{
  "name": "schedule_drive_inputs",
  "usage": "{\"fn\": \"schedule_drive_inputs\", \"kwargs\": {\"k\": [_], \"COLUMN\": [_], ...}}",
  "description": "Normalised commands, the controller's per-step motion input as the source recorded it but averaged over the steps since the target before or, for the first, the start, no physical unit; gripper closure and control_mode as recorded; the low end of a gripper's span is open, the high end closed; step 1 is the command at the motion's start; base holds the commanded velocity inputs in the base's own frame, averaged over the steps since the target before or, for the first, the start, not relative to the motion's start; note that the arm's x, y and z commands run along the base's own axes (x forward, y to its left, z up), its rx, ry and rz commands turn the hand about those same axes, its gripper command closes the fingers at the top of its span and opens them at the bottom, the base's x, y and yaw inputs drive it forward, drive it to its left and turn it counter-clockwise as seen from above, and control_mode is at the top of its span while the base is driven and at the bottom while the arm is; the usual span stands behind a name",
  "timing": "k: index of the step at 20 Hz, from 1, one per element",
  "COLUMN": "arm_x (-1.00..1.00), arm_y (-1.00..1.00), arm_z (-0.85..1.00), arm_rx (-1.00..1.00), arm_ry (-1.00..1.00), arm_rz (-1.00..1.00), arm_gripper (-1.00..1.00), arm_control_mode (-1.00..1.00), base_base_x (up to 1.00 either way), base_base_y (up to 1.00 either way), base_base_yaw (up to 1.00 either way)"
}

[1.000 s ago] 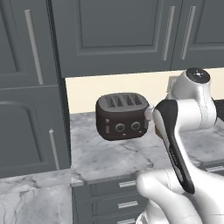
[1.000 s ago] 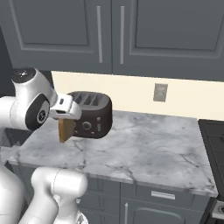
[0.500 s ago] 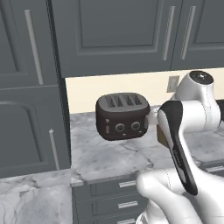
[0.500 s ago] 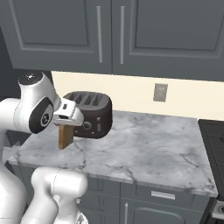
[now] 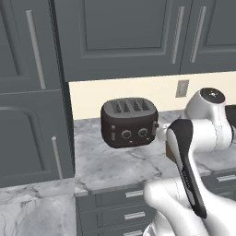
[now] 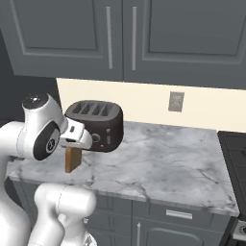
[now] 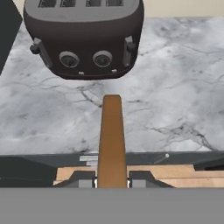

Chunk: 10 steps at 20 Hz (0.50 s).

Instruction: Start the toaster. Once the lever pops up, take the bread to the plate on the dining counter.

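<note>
The gripper (image 7: 113,180) is clamped on the bread (image 7: 112,140), a thin golden-brown slice seen edge-on at bottom centre, in front of the dark toaster (image 7: 83,37) at top.

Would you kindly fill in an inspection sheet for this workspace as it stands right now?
Surface: grey-veined marble worktop over grey drawers; bare to the right of the toaster.
Job's things: boxy dark brown-black toaster stands upright near the wall, its slots looking empty; thin golden-brown bread slice is out of it, hanging upright above the worktop's front edge. Plate and dining counter: nothing seen.
Clutter: nothing seen.
Grippers: two-finger gripper shut on the bread slice, in front of the toaster.
Cables: nothing seen.
Surroundings: dark grey wall cabinets, cream backsplash with a grey wall socket, tall grey cupboard left of the worktop.
</note>
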Motion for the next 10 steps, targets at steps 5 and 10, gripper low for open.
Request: {"fn": "schedule_drive_inputs", "kwargs": {"k": [5, 10], "arm_x": [-0.46, -0.15], "arm_y": [-0.11, -0.02], "arm_z": [0.0, 0.0], "arm_rx": [0.0, 0.0], "arm_ry": [0.0, 0.0], "arm_rz": [0.0, 0.0], "arm_gripper": [1.0, 1.0], "arm_control_mode": [-1.0, -1.0], "base_base_x": [0.0, 0.0], "base_base_y": [0.0, 0.0], "base_base_yaw": [0.0, 0.0]}}
